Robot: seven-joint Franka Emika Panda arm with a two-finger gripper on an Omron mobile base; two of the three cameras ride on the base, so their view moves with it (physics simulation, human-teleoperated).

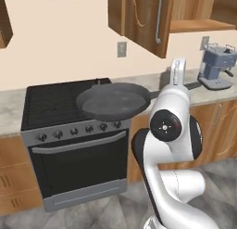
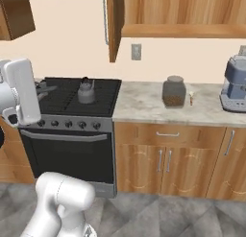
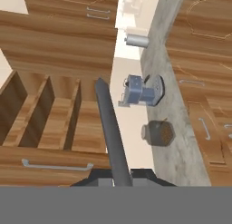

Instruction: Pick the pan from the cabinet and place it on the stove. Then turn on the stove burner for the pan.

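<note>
Kitchen counter and wood fronts surround me; the pan (image 1: pixel 113 102) hangs mid-frame in the left base view, over the front right of the stove (image 1: pixel 69 130), its handle (image 3: pixel 110 132) clenched in my gripper (image 3: pixel 121 177) at the hand view's bottom. Upper centre, the cabinet (image 1: pixel 148 19) door stands open. A kettle (image 2: pixel 86 93) sits on the grates; a jar (image 2: pixel 174 91) and coffee machine (image 2: pixel 235 85) are on the counter at right.

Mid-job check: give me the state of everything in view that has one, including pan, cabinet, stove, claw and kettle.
pan: held by its handle, above the stove's right side.
claw: shut on the pan's handle.
cabinet: door open.
stove: no flame visible; oven door closed.
kettle: upright on the grates.
coffee machine: upright on the counter.
jar: upright, lidded.
</note>
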